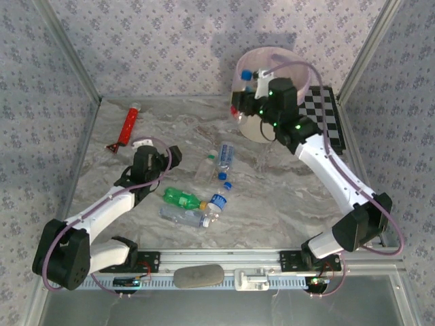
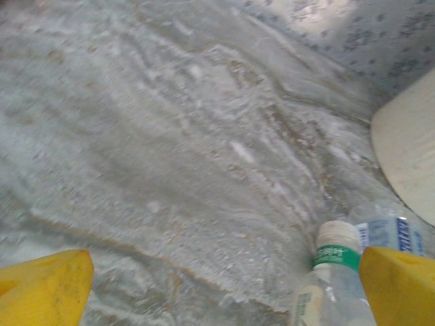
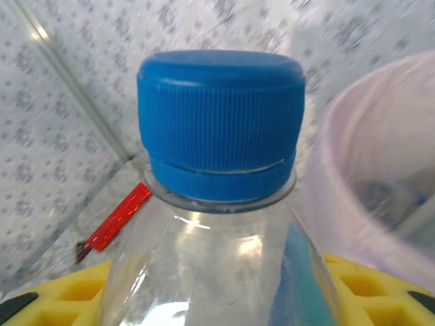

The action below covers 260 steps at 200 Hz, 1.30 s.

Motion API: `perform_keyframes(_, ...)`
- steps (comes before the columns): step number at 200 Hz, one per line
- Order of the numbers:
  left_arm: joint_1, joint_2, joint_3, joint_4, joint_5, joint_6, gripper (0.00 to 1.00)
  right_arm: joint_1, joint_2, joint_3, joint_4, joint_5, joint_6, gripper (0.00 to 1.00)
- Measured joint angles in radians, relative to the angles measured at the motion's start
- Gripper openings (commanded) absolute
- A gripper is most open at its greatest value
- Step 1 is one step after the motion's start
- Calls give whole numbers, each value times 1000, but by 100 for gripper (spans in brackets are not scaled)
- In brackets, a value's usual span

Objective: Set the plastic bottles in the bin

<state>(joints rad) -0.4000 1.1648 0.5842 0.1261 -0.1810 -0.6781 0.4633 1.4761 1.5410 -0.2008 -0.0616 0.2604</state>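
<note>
My right gripper (image 1: pixel 253 95) is raised at the near-left rim of the bin (image 1: pixel 289 58), shut on a clear bottle with a blue cap (image 1: pixel 246 75). The right wrist view has that bottle (image 3: pixel 221 122) upright between the yellow fingers (image 3: pixel 61 295), with the lilac-lined bin (image 3: pixel 370 204) just to its right. My left gripper (image 1: pixel 171 159) is open and low over the table, holding nothing. Off its right finger (image 2: pixel 401 285) lies a clear bottle with a white cap (image 2: pixel 333 268), then a blue-labelled one (image 2: pixel 391 234). More bottles lie mid-table: a green one (image 1: pixel 182 198) and several clear ones (image 1: pixel 224 156).
A long red tube (image 1: pixel 128 125) lies at the far left, also seen past the held bottle (image 3: pixel 119 217). A checkerboard (image 1: pixel 326 122) lies flat to the right of the bin. Patterned walls enclose the marble table (image 1: pixel 285 190) on three sides.
</note>
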Motion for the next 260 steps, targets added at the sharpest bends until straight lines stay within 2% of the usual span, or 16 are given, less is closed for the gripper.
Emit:
perform_keyframes(44,10,-13,-19,-19,-6,-35,100,-115,76,229,-35,87,-37,49)
perform_keyframes(94,14,-14,-19,-22,-2,-34,100,-224,316,497,-123,144,-36,49)
perform_keyframes(123,14,-19,-19,-26,1,-34,100,-241,460,628,-224,141,-29,50)
perform_keyframes(168,14,-53,-25,-35,1,-30,100,-240,586,718,-364,87,-5,51)
perform_keyframes(188,17,-57,-25,-45,1,-30,100,-240,615,750,-403,68,7,57)
perform_keyframes(206,19,-58,-25,-48,1,-30,100,-240,626,772,-429,58,14,72)
perform_keyframes(216,19,-57,-25,-48,1,-30,100,-240,633,793,-440,55,23,76)
perform_keyframes(260,19,-57,-25,-48,6,-30,100,-240,637,895,-446,54,23,81)
